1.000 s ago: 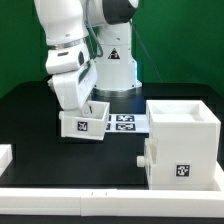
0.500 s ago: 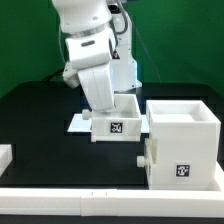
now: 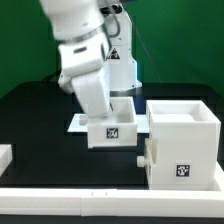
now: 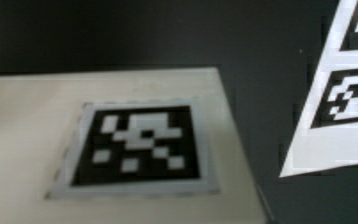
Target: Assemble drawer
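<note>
In the exterior view my gripper (image 3: pixel 107 104) reaches down into a small white open-top tray (image 3: pixel 112 132) with a tag on its front and holds it by its wall, tilted a little. The fingertips are hidden inside the tray. The tray hangs just to the exterior view's left of the large white cube casing (image 3: pixel 188 140), close to it but apart. The casing has a tag on its front, and a knob (image 3: pixel 143 158) sticks out of its left side low down. The wrist view shows a white tray face with its tag (image 4: pixel 140 142) close up; no fingers show.
The marker board (image 3: pixel 78 124) lies on the black table behind and under the held tray, and also shows in the wrist view (image 4: pixel 345 95). A white ledge (image 3: pixel 90 205) runs along the front, with a white block (image 3: pixel 5 156) at the left edge. The robot base (image 3: pixel 122 70) stands behind.
The arm has carried the tray from the exterior view's left toward the casing, and raised it slightly. The casing has not moved.
</note>
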You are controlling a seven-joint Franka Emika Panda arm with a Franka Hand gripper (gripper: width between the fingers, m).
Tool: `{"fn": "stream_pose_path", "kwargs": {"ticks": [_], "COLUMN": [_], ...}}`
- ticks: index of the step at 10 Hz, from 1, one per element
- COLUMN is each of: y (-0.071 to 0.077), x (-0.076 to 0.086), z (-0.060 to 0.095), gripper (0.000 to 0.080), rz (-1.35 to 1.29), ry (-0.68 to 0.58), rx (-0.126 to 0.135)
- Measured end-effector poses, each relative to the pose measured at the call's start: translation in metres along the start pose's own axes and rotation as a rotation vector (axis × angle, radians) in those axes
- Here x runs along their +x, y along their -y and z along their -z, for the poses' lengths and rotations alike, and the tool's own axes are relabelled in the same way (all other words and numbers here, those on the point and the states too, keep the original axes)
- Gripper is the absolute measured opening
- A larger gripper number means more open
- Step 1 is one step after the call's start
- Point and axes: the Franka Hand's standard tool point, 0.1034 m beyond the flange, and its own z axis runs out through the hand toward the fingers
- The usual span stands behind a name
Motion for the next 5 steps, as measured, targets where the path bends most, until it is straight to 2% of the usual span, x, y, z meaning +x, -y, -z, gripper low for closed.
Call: {"fn": "stream_pose_path", "kwargs": {"ticks": [2,3,4,5], "y": [-0.031,-0.043,-0.048,-0.045], "x": [0.009,0.011,0.009,0.01], "z": [0.004,0.009,0.017,0.014], "gripper": [0.0038,0.0038,0.0038,0.0038], "rz": [-0.001,0.021,0.02,0.021], "ry": [-0.08,-0.104,-0.107,-0.106], "rx": [0.044,0.048,0.027,0.032]}}
